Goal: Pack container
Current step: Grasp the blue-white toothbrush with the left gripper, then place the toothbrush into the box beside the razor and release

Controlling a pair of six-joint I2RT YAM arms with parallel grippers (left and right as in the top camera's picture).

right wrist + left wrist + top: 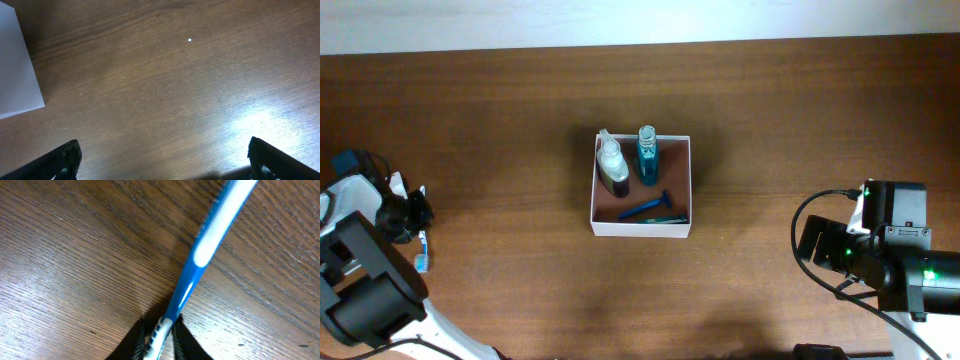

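Observation:
The container (681, 185), a square white-walled box with a reddish-brown inside, sits mid-table. In it are a clear bottle with dark liquid (612, 166), a blue bottle (647, 158) and a blue razor (652, 208). My left gripper (413, 215) is at the far left, low over the table. It is shut on the handle of a blue and white toothbrush (200, 255), with the jaws (160, 336) on both sides of the handle. The toothbrush also shows in the overhead view (421, 256). My right gripper (162, 155) is open and empty over bare wood, right of the container.
The table is dark brown wood (520, 100). One white wall of the container (17, 65) shows at the upper left of the right wrist view. A small white speck (189, 40) lies on the wood. The right arm's body (885, 245) is at the right edge.

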